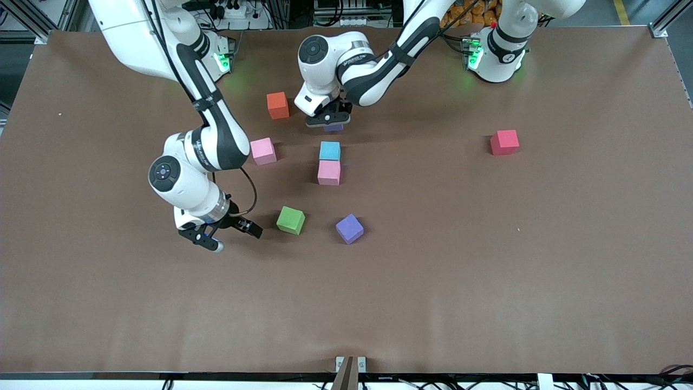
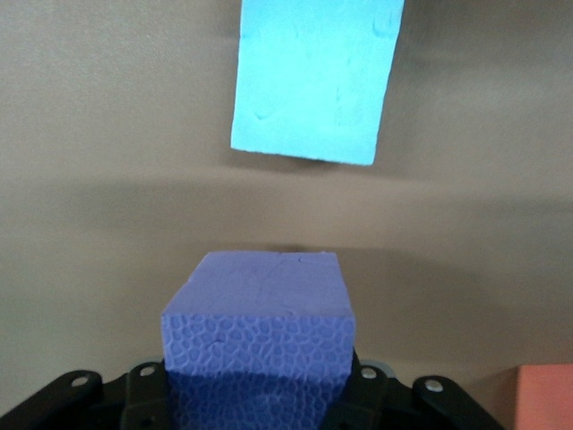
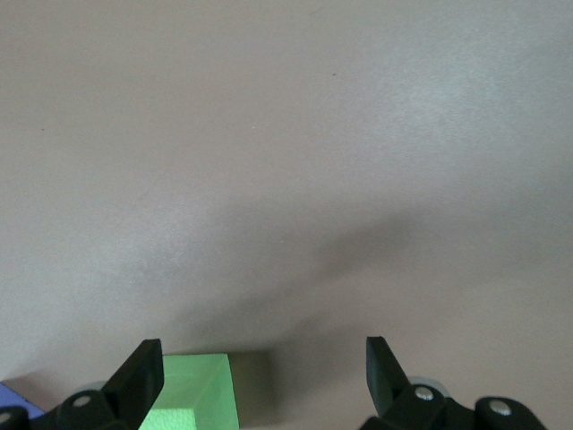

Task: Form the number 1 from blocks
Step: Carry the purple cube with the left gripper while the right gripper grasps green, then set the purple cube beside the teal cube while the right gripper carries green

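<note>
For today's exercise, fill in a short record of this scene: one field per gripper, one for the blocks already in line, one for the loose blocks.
left gripper: shut on purple block, just farther from the camera than the blue block
right gripper: open, beside green block
in line: blue block touching pink block
loose blocks: orange, red, second pink, second purple

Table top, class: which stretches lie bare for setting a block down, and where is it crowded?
Bare: the table nearer the front camera than the green block and loose purple block, and between the blue block and red block. Crowded: around the blue block and pink block, where the left gripper holds a purple block.
</note>
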`<act>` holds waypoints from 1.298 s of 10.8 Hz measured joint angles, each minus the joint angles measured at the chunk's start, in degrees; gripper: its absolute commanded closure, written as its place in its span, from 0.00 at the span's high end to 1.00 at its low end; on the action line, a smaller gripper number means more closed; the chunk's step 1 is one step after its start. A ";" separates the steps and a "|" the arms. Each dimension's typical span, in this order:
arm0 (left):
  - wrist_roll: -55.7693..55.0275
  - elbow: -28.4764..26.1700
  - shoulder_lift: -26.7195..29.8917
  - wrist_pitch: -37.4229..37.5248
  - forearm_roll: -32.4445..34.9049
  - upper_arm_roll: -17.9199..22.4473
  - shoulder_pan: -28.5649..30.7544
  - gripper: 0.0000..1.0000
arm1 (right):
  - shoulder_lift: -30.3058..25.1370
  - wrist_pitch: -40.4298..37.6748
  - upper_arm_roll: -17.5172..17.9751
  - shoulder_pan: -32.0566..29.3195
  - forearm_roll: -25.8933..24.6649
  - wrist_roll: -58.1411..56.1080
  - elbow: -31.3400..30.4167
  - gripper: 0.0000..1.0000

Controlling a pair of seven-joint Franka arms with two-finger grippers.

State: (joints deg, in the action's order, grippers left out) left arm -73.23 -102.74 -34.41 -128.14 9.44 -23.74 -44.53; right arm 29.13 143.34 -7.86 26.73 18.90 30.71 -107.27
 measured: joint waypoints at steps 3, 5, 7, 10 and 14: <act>5.04 -0.21 -1.06 -0.49 0.01 0.06 0.10 0.00 | 2.26 0.99 0.03 3.01 2.47 0.13 1.76 1.00; 7.36 -0.03 -1.06 -1.38 0.01 0.12 1.08 0.00 | 3.95 1.53 0.09 5.01 2.78 0.13 2.87 1.00; 8.17 0.02 -1.08 -1.92 0.01 0.17 2.20 0.00 | 5.02 1.98 0.12 6.67 2.90 0.14 3.79 1.00; 8.17 1.31 -1.97 -2.29 0.01 0.26 2.72 0.00 | 5.48 1.96 0.14 7.83 2.92 0.09 4.12 1.00; 8.17 3.99 -4.37 -2.33 0.01 0.36 2.75 0.00 | 6.80 1.90 0.17 9.16 2.92 -0.74 4.12 1.00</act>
State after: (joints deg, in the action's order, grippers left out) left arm -65.05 -98.75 -38.78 -130.47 9.46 -23.39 -41.78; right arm 35.93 145.24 -7.69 35.88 21.82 29.97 -103.15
